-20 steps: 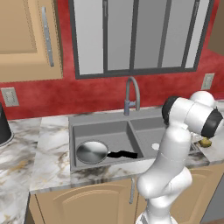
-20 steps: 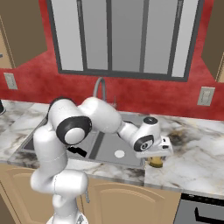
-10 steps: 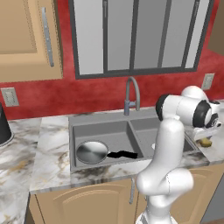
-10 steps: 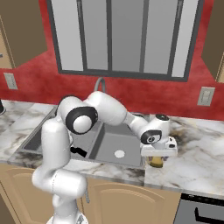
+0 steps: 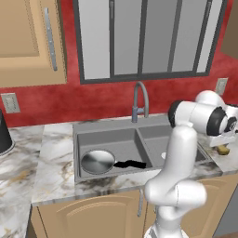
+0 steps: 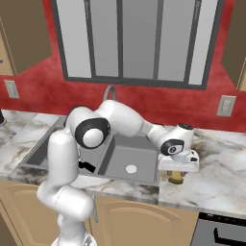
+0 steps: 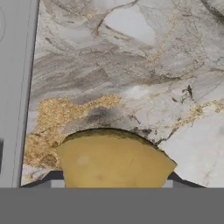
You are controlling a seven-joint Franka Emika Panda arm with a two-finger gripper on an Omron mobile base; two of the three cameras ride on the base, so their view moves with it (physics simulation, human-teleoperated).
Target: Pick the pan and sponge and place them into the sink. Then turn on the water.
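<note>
The gripper has swung further right of the sink, now down over the sponge; its grip I cannot tell. The pan lies in the sink's left basin, 1 of 2 items placed.

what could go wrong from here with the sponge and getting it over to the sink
1. The sponge sits between the hand fingers, right at the tips, over the marble counter. Whether the grip is firm can't be told; it might slip on the way.
2. The hand is to the right of the sink rim, so an early release would probably leave the sponge on the counter.
3. The pan already lies in the left basin; the right one may be the safer target.
</note>
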